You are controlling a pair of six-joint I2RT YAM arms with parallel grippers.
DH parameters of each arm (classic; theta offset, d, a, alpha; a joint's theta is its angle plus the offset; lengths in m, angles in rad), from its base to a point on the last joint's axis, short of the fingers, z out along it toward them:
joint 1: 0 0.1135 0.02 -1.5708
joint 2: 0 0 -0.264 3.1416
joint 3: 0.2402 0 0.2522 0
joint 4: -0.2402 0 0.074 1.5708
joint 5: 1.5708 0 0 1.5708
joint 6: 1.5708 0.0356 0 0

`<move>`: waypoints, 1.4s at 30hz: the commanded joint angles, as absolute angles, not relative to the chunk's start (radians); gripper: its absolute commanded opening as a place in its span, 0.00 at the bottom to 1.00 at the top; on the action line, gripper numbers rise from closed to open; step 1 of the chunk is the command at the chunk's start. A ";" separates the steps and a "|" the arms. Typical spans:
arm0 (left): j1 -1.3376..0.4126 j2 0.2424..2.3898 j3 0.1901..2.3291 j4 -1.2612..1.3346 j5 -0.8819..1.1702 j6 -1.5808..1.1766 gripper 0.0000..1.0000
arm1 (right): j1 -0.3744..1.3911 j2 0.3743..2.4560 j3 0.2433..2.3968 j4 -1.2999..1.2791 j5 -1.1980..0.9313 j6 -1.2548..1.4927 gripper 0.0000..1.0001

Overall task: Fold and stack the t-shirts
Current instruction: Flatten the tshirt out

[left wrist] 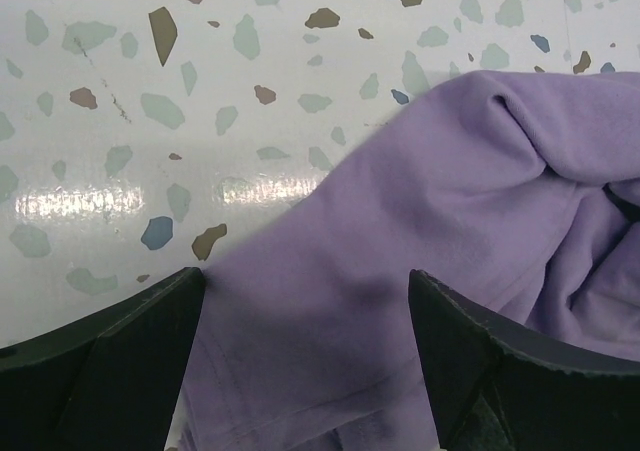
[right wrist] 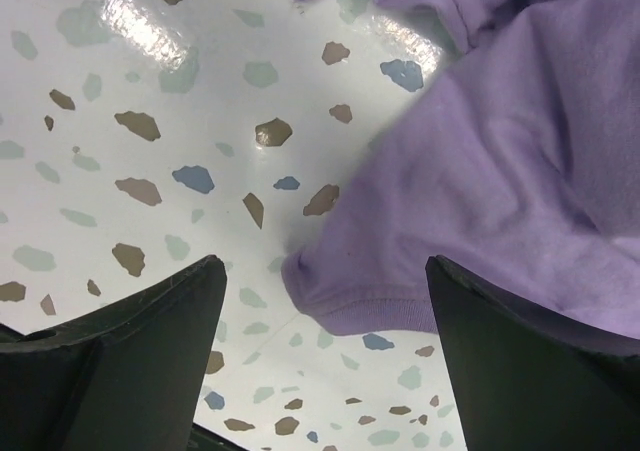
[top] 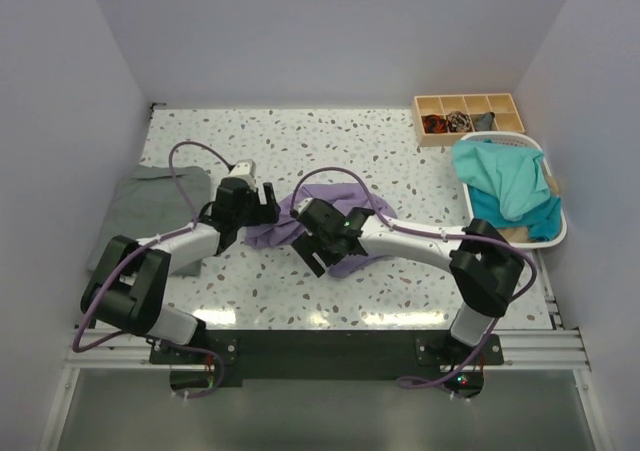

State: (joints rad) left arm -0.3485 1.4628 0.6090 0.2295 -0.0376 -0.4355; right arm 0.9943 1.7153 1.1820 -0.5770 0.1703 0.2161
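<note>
Two white and black robot arms reach in from the near edge of a white speckled terrazzo table [top: 300, 141]. The left claw [top: 262, 203] is spread wide and grips nothing. It hovers over the left side of a crumpled lavender purple cloth t-shirt [top: 270, 236] lying in the middle of the table. In its wrist view the cloth [left wrist: 450, 191] runs between the two dark fingers [left wrist: 120, 361]; I cannot tell whether they touch it. The right claw [top: 308, 239] is spread just as wide, also empty, and sits at the nearer edge of the same shirt. In its wrist view a hemmed corner of the shirt [right wrist: 520, 171] lies on the table between the fingers [right wrist: 130, 351].

At the left edge of the table, a folded grey t-shirt [top: 150, 206] lies flat. Further back on the right, a white plastic basket [top: 556, 236] holds bunched teal t-shirts [top: 505, 181]. Just beyond it, in the far right corner, stands a small wooden compartment tray [top: 418, 121] with small dark items inside.
</note>
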 commanded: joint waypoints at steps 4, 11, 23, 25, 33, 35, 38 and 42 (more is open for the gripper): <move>-0.353 1.486 0.607 0.304 -0.035 -0.456 0.88 | 0.999 1.786 1.201 -0.583 0.251 0.225 0.84; -0.353 1.511 0.607 0.318 -0.014 -0.456 0.84 | 0.997 1.815 1.201 -0.612 0.377 0.236 0.42; -0.353 1.460 0.637 0.221 0.026 -0.407 0.76 | 0.997 1.675 1.172 -0.629 0.456 0.245 0.00; -0.354 1.415 0.649 0.192 0.037 -0.385 0.98 | 0.999 1.640 1.186 -0.644 0.468 0.238 0.00; -0.385 1.324 0.641 0.129 0.083 -0.354 0.97 | 0.999 1.623 1.238 -0.680 0.486 0.218 0.00; -0.393 1.327 0.626 0.124 0.080 -0.353 0.94 | 0.999 1.628 1.244 -0.683 0.486 0.219 0.00; -0.397 1.336 0.597 0.144 0.078 -0.353 0.88 | 0.997 1.629 1.246 -0.678 0.491 0.219 0.00; -0.400 1.379 0.586 0.153 0.058 -0.356 0.78 | 0.997 1.626 1.246 -0.680 0.498 0.221 0.00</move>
